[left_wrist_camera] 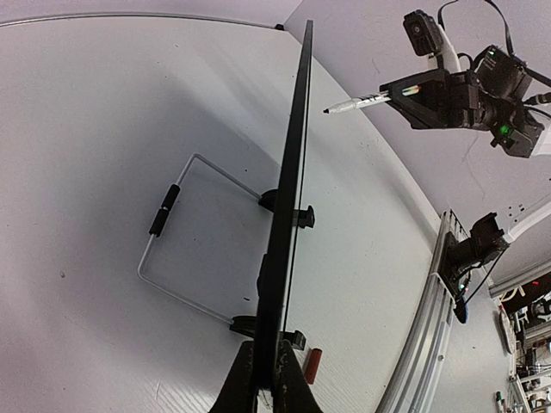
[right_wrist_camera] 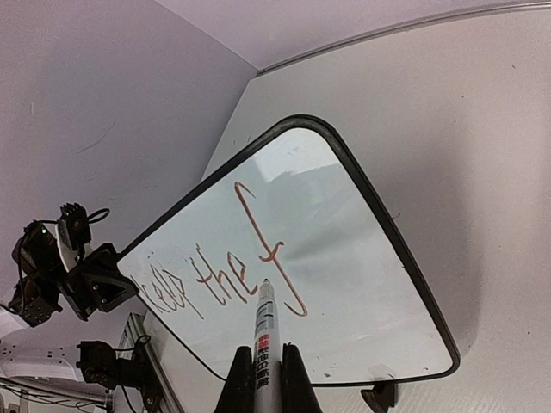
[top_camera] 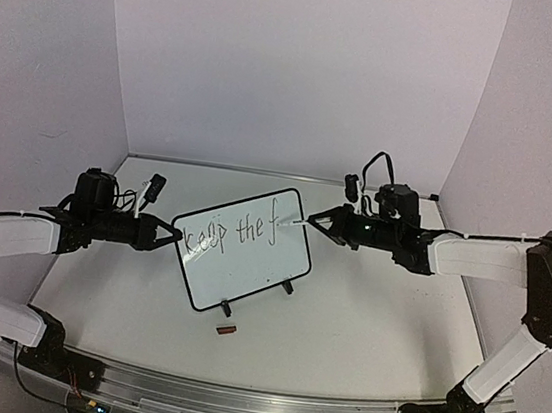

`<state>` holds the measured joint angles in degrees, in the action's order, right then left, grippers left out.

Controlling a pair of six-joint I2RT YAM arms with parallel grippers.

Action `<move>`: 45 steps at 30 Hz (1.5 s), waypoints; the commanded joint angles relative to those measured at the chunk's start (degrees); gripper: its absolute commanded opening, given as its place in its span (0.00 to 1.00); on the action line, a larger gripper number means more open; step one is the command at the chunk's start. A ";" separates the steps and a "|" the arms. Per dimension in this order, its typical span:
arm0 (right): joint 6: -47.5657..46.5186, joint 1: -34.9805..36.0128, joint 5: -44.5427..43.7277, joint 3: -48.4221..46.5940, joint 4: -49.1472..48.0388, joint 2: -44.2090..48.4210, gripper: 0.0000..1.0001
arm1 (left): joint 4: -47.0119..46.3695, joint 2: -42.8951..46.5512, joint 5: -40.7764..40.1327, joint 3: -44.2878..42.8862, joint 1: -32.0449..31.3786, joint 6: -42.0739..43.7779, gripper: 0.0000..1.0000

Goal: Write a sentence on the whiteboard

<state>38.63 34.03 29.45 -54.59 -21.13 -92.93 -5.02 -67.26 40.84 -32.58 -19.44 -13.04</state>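
Observation:
The whiteboard (top_camera: 245,253) stands tilted on its two black feet mid-table. It bears the sentence (top_camera: 227,233), which reads "keep the f" in thin dark reddish strokes, also in the right wrist view (right_wrist_camera: 232,275). My left gripper (top_camera: 174,235) is shut on the board's left edge (left_wrist_camera: 280,344). My right gripper (top_camera: 320,221) is shut on a white marker (right_wrist_camera: 263,331), its tip just off the board beside the "f". The left wrist view shows the board edge-on (left_wrist_camera: 293,172) and the marker (left_wrist_camera: 357,104) a short way from its face.
A small red eraser lies on the table in front of the board, also in the left wrist view (left_wrist_camera: 312,365). A wire stand (left_wrist_camera: 185,232) props the board from behind. The metal rail (top_camera: 252,405) runs along the table's near edge.

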 commanded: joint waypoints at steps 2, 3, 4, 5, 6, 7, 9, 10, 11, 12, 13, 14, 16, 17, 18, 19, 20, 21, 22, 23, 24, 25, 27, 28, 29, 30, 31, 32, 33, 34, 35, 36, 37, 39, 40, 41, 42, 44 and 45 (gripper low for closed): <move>-0.05 -0.18 -0.83 -2.03 -2.25 -1.95 0.00 | 0.58 -0.51 -4.21 -2.37 0.45 2.73 0.00; -0.04 -0.16 -0.88 -2.10 -2.25 -2.14 0.00 | 0.64 -0.50 -4.23 -2.40 0.46 2.76 0.00; -0.04 -0.11 -1.00 -2.16 -2.25 -2.33 0.00 | 0.66 -0.50 -4.25 -2.39 0.45 2.78 0.00; -0.04 -0.13 -1.17 -2.19 -2.25 -2.49 0.00 | 0.70 -0.50 -4.27 -2.37 0.41 2.84 0.00; -0.04 -0.16 -1.30 -2.25 -2.25 -2.57 0.00 | 0.68 -0.50 -4.25 -2.39 0.45 2.84 0.00; -0.03 -0.17 -1.43 -2.40 -2.25 -2.68 0.00 | 0.69 -0.54 -4.25 -2.40 0.45 2.85 0.00; -0.04 -0.17 -1.91 -2.68 -2.25 -2.84 0.00 | 0.65 -0.63 -4.27 -2.40 0.45 2.85 0.00; -0.07 -0.16 -2.13 -2.85 -2.25 -2.93 0.00 | 0.62 -0.67 -4.28 -2.40 0.44 2.85 0.00; -0.11 -0.16 -2.31 -3.06 -2.22 -3.06 0.00 | 0.62 -0.68 -4.28 -2.40 0.43 2.85 0.00; -0.13 -0.18 -2.46 -3.37 -2.17 -3.21 0.00 | 0.68 -0.65 -4.25 -2.40 0.45 2.85 0.00; -0.13 -0.15 -2.51 -3.66 -2.16 -3.36 0.00 | 0.66 -0.61 -4.23 -2.40 0.46 2.85 0.00; -0.14 -0.15 -2.52 -3.93 -2.15 -3.54 0.00 | 0.64 -0.56 -4.25 -2.40 0.44 2.85 0.00; -0.14 -0.16 -2.72 -4.33 -2.08 -3.90 0.00 | 0.65 -0.48 -4.23 -2.40 0.42 2.85 0.00; -0.14 -0.14 -2.85 -4.49 -2.07 -3.99 0.00 | 0.68 -0.42 -4.24 -2.40 0.45 2.85 0.00; -0.19 -0.18 -2.95 -4.65 -2.05 -4.18 0.00 | 0.73 -0.38 -4.26 -2.34 0.46 2.85 0.00; -0.19 -0.20 -3.07 -4.74 -2.01 -4.28 0.00 | 0.77 -0.34 -4.33 -2.32 0.46 2.85 0.00; -0.13 -0.23 -3.25 -4.79 -1.99 -4.34 0.00 | 0.75 -0.30 -4.36 -2.32 0.45 2.85 0.00; -0.07 -0.24 -3.43 -4.82 -1.99 -4.34 0.00 | 0.74 -0.28 -4.36 -2.31 0.45 2.86 0.00; -0.04 -0.24 -3.60 -4.81 -1.97 -4.28 0.00 | 0.77 -0.27 -4.37 -2.30 0.45 2.88 0.00; 0.01 -0.24 -3.84 -4.71 -1.93 -4.17 0.00 | 0.76 -0.18 -4.38 -2.24 0.44 2.86 0.00; 0.08 -0.23 -4.07 -4.61 -1.96 -3.98 0.00 | 0.74 -0.18 -4.43 -2.23 0.40 2.89 0.00; 0.08 -0.31 -4.35 -4.52 -1.91 -3.79 0.00 | 0.75 -0.16 -4.46 -2.23 0.38 2.90 0.00; 0.14 -0.23 -4.59 -4.31 -1.94 -3.32 0.00 | 0.74 -0.15 -4.39 -2.23 0.46 2.94 0.00; 0.15 -0.28 -4.68 -4.30 -1.94 -3.15 0.00 | 0.69 -0.17 -4.37 -2.23 0.46 2.94 0.00; 0.14 -0.33 -4.74 -4.22 -1.92 -2.91 0.00 | 0.65 -0.27 -4.37 -2.23 0.45 2.91 0.00; 0.14 -0.36 -4.80 -4.18 -1.94 -2.74 0.00 | 0.65 -0.31 -4.37 -2.23 0.42 2.88 0.00; 0.10 -0.35 -4.85 -4.10 -1.91 -2.52 0.00 | 0.63 -0.31 -4.34 -2.23 0.43 2.86 0.00; 0.09 -0.33 -4.92 -4.01 -1.93 -2.32 0.00 | 0.62 -0.31 -4.34 -2.23 0.47 2.85 0.00; 0.10 -0.34 -4.98 -3.92 -1.94 -2.15 0.00 | 0.59 -0.28 -4.34 -2.23 0.49 2.85 0.00; 0.08 -0.38 -5.01 -3.82 -1.90 -1.99 0.00 | 0.55 -0.21 -4.32 -2.22 0.46 2.85 0.00; 0.05 -0.37 -5.07 -3.76 -1.90 -1.82 0.00 | 0.58 -0.20 -4.30 -2.20 0.44 2.85 0.00; -0.02 -0.37 -5.10 -3.62 -1.90 -1.68 0.00 | 0.56 -0.15 -4.26 -2.21 0.41 2.85 0.00; -0.04 -0.36 -5.09 -3.47 -1.90 -1.58 0.00 | 0.58 -0.17 -4.25 -2.23 0.38 2.85 0.00; -0.04 -0.33 -5.13 -3.28 -1.90 -1.55 0.00 | 0.56 -0.14 -4.24 -2.23 0.39 2.85 0.00; -0.04 -0.30 -5.14 -3.13 -1.95 -1.51 0.00 | 0.58 -0.20 -4.23 -2.24 0.39 2.85 0.00; -0.04 -0.33 -5.19 -3.01 -1.97 -1.40 0.00 | 0.56 -0.18 -4.24 -2.28 0.42 2.85 0.00; -0.03 -0.35 -5.24 -2.89 -1.98 -1.29 0.00 | 0.56 -0.17 -4.25 -2.31 0.44 2.85 0.00; -0.14 -0.37 -5.49 -2.65 -1.93 -0.95 0.00 | 0.58 -0.15 -4.20 -2.31 0.43 2.84 0.00; -0.19 -0.35 -5.57 -2.60 -1.91 -0.80 0.00 | 0.56 -0.15 -4.21 -2.28 0.45 2.79 0.00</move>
<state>38.81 34.00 26.21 -57.26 -21.43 -96.25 -4.97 -67.26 40.80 -32.60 -19.44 -13.06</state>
